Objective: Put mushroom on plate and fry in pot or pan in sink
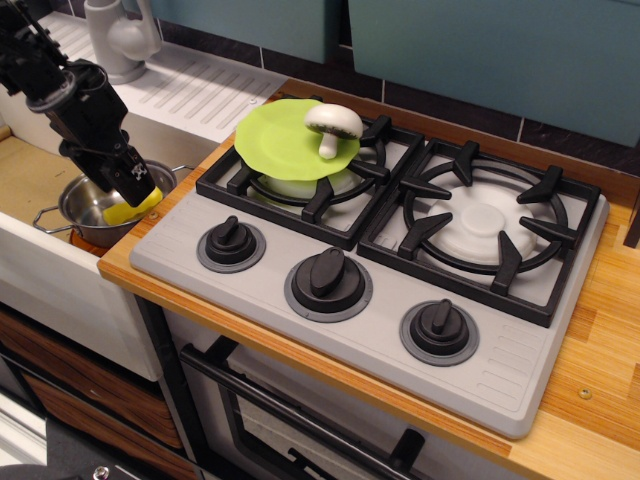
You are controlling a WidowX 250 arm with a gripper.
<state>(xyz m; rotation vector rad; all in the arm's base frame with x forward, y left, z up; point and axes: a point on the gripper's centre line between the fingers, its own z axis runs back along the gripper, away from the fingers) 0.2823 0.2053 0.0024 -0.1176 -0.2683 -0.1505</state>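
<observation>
The grey-white mushroom (333,122) stands upright on the lime-green plate (275,140), which rests on the left burner of the hob. The shiny steel pot (85,208) sits in the sink (25,180) at the left, by the counter edge. My black gripper (132,200) reaches down into the pot at its right side. It is shut on the yellow fry (133,209), which sticks out below the fingertips, low inside the pot near its right rim.
The grey hob has black grates (480,225) and three black knobs (328,275) along its front. The ribbed white drainboard (200,90) and grey tap (120,35) stand behind the sink. The wooden counter edge (130,280) runs beside the pot.
</observation>
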